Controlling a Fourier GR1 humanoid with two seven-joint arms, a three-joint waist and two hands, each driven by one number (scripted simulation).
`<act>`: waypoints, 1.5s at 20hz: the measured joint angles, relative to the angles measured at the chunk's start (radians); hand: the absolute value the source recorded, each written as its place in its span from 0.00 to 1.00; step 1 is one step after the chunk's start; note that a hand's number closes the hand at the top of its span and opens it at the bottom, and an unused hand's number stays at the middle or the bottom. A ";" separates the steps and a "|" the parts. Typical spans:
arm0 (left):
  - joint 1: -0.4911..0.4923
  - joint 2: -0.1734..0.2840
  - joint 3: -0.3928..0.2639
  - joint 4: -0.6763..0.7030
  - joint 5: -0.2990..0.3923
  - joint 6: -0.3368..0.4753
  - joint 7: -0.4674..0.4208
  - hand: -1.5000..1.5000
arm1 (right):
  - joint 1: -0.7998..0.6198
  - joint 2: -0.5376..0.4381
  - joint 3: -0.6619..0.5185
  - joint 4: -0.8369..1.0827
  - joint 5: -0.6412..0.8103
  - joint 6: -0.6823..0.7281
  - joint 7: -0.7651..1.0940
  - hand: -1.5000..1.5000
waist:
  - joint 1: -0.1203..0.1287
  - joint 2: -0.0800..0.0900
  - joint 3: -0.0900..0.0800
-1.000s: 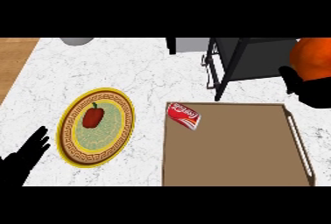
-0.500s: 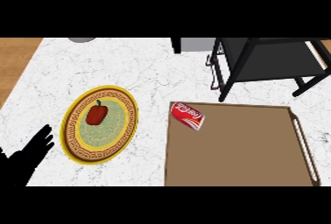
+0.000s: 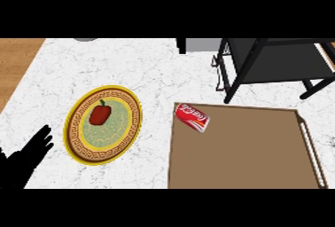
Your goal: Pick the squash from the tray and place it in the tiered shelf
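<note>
No squash shows anywhere, so how it looks or where it lies relative to a hand cannot be told. The left hand [image 3: 25,158] rests left of the tray [image 3: 248,177], at the lower edge, fingers straight and spread, holding nothing. The right hand is out of view. A red can [image 3: 192,117] lies at the tray's far left corner. The shelf [image 3: 274,60] stands just beyond the tray. A plate [image 3: 78,119] with a red pepper [image 3: 100,113] sits left of the tray.

One plate [image 3: 78,148], one pepper [image 3: 99,114], one can [image 3: 192,117], one tray [image 3: 248,150], one shelf [image 3: 274,62].
</note>
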 measured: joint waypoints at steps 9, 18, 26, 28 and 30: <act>-0.018 0.020 -0.043 0.014 0.031 0.003 -0.024 0.50 | -0.039 0.013 0.024 0.189 0.090 -0.078 -0.158 1.00 | 0.010 0.003 0.001; -0.050 0.004 -0.077 0.045 0.062 0.005 -0.052 0.50 | -0.077 0.038 0.031 0.334 0.130 -0.140 -0.309 1.00 | 0.004 0.001 0.000; -0.087 -0.007 -0.100 0.081 0.093 0.007 -0.065 0.50 | -0.129 0.036 0.026 0.456 0.155 -0.158 -0.370 0.00 | -0.002 -0.001 -0.004; -0.089 -0.012 -0.110 0.084 0.096 0.003 -0.075 0.50 | -0.144 0.052 -0.010 0.489 0.136 -0.190 -0.362 0.00 | -0.001 -0.003 -0.006; -0.098 -0.015 -0.115 0.095 0.104 0.005 -0.076 0.50 | -0.162 0.068 -0.045 0.514 0.115 -0.219 -0.350 0.00 | -0.004 -0.004 -0.007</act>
